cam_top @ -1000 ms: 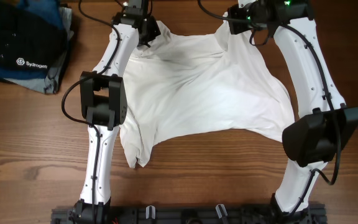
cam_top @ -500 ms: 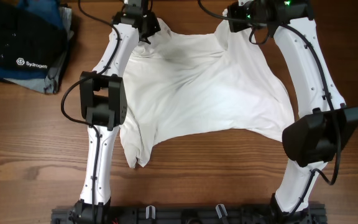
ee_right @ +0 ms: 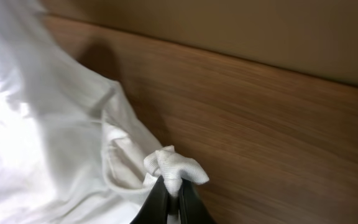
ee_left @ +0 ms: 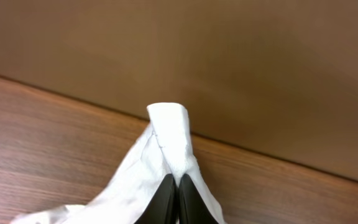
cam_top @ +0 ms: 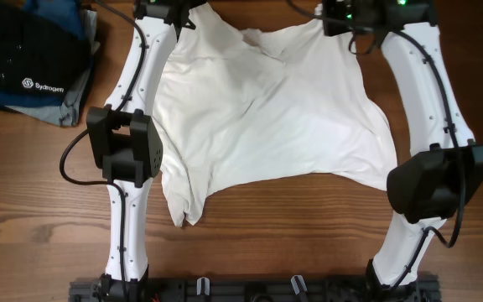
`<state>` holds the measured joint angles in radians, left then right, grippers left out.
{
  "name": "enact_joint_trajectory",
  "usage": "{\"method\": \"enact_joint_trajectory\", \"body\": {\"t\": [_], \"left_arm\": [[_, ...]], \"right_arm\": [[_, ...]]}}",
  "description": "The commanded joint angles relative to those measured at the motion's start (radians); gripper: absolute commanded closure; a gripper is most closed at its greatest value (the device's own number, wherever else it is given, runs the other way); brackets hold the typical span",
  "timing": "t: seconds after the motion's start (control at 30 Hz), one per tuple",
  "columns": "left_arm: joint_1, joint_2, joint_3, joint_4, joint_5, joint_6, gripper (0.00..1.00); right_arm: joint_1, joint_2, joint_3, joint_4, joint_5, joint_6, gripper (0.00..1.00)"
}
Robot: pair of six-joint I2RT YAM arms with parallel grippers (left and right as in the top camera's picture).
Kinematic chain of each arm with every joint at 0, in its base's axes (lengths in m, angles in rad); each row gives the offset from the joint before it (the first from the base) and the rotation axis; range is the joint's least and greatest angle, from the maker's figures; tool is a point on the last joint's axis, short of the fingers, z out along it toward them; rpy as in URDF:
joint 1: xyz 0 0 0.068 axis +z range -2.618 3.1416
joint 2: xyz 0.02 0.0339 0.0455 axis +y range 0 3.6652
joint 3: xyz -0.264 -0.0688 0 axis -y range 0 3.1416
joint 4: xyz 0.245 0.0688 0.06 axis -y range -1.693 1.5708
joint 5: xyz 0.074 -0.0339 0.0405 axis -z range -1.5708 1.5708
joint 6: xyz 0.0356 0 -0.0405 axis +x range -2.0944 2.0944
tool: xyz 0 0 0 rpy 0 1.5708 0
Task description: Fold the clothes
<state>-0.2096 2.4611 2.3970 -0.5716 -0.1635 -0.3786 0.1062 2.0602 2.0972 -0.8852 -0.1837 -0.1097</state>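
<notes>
The clothes (cam_top: 267, 117) are one large white shirt-like garment of thin wrinkly cloth, spread over the middle of the wooden table. My left gripper (cam_top: 193, 10) is at the garment's far left corner, shut on a pinch of the white cloth (ee_left: 169, 134); in the left wrist view the gripper (ee_left: 178, 179) has its black fingers pressed together on the fold. My right gripper (cam_top: 332, 18) is at the far right corner, shut on a bunched knot of the cloth (ee_right: 174, 165), seen in the right wrist view at the gripper (ee_right: 171, 186). The near hem hangs slack toward the front left.
A dark blue-black folded stack (cam_top: 28, 59) with a white logo lies at the far left. Bare wooden table (cam_top: 309, 235) runs along the front. A brown wall (ee_left: 229, 62) rises just behind the table's far edge.
Both grippers moved toward the table's far edge with the cloth in them, and the left one shifted left. The garment's top edge is pulled wider and flatter.
</notes>
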Motion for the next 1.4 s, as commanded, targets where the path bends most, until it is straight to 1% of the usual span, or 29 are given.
{"method": "enact_joint_trajectory", "body": {"t": [0.0, 0.07, 0.27, 0.37, 0.4, 0.53, 0.63, 0.97, 1.03, 1.2, 1.3, 1.37], "left_arm": [[-0.001, -0.034, -0.001, -0.009, -0.061, 0.036, 0.96], [-0.001, -0.034, -0.001, -0.021, -0.067, 0.037, 0.96], [-0.001, -0.034, -0.001, -0.011, -0.119, 0.042, 0.96], [-0.001, -0.04, -0.001, -0.003, -0.119, 0.069, 0.96], [-0.001, -0.047, -0.001, 0.004, -0.119, 0.099, 0.96], [-0.001, -0.061, -0.001, 0.029, -0.126, 0.164, 0.96], [-0.001, -0.075, -0.001, 0.053, -0.158, 0.175, 0.96], [0.0, -0.123, -0.001, 0.225, -0.182, 0.318, 0.96], [0.0, -0.132, -0.001, 0.24, -0.186, 0.327, 0.96], [0.0, -0.139, -0.001, 0.239, -0.207, 0.404, 0.96], [0.0, -0.142, -0.001, 0.202, -0.231, 0.4, 0.96], [-0.001, -0.142, -0.001, 0.131, -0.227, 0.364, 0.96]], "right_arm": [[-0.064, -0.037, 0.017, 0.006, 0.033, 0.049, 0.96], [-0.109, -0.037, 0.017, 0.009, 0.035, 0.084, 0.96], [-0.211, -0.037, 0.017, 0.01, 0.031, 0.131, 0.96], [-0.25, -0.037, 0.017, 0.006, 0.026, 0.139, 0.96], [-0.27, -0.037, 0.017, 0.003, 0.027, 0.138, 0.96], [-0.29, -0.037, 0.017, 0.003, 0.027, 0.137, 0.96], [-0.299, -0.037, 0.017, 0.007, 0.027, 0.136, 0.96], [-0.311, -0.037, 0.017, 0.013, 0.027, 0.113, 0.96], [-0.312, -0.037, 0.017, 0.014, 0.027, 0.111, 0.96], [-0.315, -0.037, 0.017, 0.057, 0.027, 0.109, 0.96], [-0.315, -0.037, 0.017, 0.066, 0.026, 0.109, 0.96], [-0.315, -0.037, 0.017, 0.06, 0.026, 0.11, 0.96]]}}
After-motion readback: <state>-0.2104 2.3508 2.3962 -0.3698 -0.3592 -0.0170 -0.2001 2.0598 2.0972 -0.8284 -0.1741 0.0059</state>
